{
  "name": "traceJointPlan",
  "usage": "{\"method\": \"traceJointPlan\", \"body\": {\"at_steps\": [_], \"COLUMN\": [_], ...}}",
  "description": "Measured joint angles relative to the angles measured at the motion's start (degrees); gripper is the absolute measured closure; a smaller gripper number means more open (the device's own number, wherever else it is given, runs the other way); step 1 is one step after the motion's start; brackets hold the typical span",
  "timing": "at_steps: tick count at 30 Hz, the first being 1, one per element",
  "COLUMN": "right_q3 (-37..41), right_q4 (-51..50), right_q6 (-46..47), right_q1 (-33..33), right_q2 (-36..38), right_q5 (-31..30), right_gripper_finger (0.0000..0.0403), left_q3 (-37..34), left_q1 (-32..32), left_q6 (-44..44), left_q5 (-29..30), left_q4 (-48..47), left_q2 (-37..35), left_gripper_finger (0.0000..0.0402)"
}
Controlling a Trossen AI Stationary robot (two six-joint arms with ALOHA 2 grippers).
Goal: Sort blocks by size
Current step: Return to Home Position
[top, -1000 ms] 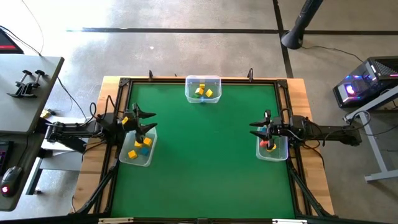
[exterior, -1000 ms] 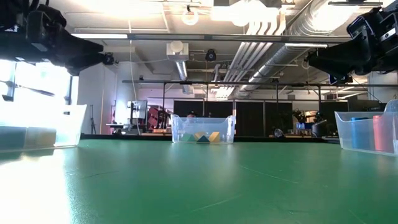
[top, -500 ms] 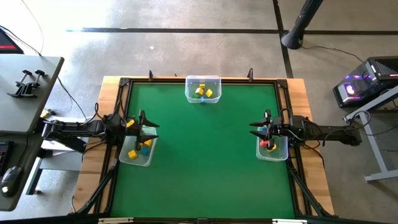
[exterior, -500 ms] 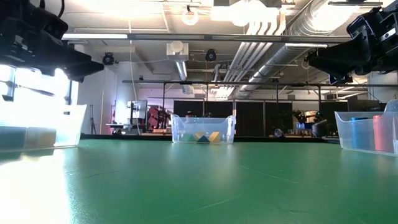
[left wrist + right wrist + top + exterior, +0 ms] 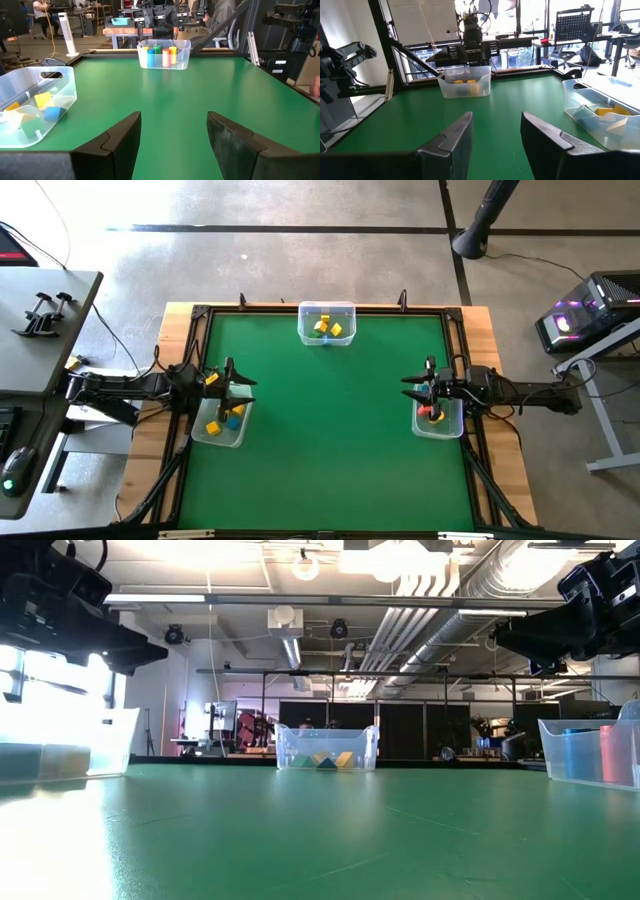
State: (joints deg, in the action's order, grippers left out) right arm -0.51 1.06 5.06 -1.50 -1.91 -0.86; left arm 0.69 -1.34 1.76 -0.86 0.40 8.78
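Left claw [image 5: 233,380] hangs raised by the left bin [image 5: 222,439] at the left edge of the worktop [image 5: 330,440], fingers spread apart and gripping nothing, as its wrist view plainly shows; right claw [image 5: 412,390] mirrors it at the right edge, jaws likewise apart and bare.

And the blocks [image 5: 213,427]? Every one I can see sits in a bin:
- yellow and blue cubes in the left bin;
- yellow wedge-like pieces with a touch of blue in the far bin [image 5: 305,308], at the middle of the far edge;
- upright cylinders [image 5: 163,55] in yellow, blue, green, red and orange, side by side in the right bin [image 5: 445,430].

So the sorting looks finished to me, and this reads as the retreat to rest; what it calls for next, I'd judge, is a clean lift and pull-back toward each arm's own edge, fingers kept off those thin walls, since a nudge could shift a light bin.

The blocks are small, solid, matt-coloured and hard-edged; the bins are clear thin plastic, rectangular with rounded corners and a handle slot; the worktop is a flat matt green sheet inside a wooden frame [image 5: 478,340]; the fingers themselves are dark, angular and hard-looking.
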Motion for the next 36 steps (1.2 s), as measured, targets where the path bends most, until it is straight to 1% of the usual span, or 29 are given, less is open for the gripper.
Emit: {"method": "traceJointPlan", "body": {"at_steps": [9,19,23,36], "right_q3": [0.0,0.0,0.0,0.0], "right_q4": [0.0,0.0,0.0,0.0], "right_q6": [0.0,0.0,0.0,0.0], "right_q1": [0.0,0.0,0.0,0.0], "right_q2": [0.0,0.0,0.0,0.0], "right_q5": [0.0,0.0,0.0,0.3], "right_gripper_finger": [0.0247,0.0247,0.0247,0.0247], "left_q3": [0.0,0.0,0.0,0.0], "left_q1": [0.3,0.3,0.3,0.3], "left_q6": [0.0,0.0,0.0,0.0], "left_q5": [0.1,0.2,0.2,0.2], "left_q4": [0.0,0.5,2.7,2.1], "left_q2": [-0.3,-8.7,-8.6,-8.6], "left_gripper_finger": [0.0188,0.0188,0.0188,0.0188]}}
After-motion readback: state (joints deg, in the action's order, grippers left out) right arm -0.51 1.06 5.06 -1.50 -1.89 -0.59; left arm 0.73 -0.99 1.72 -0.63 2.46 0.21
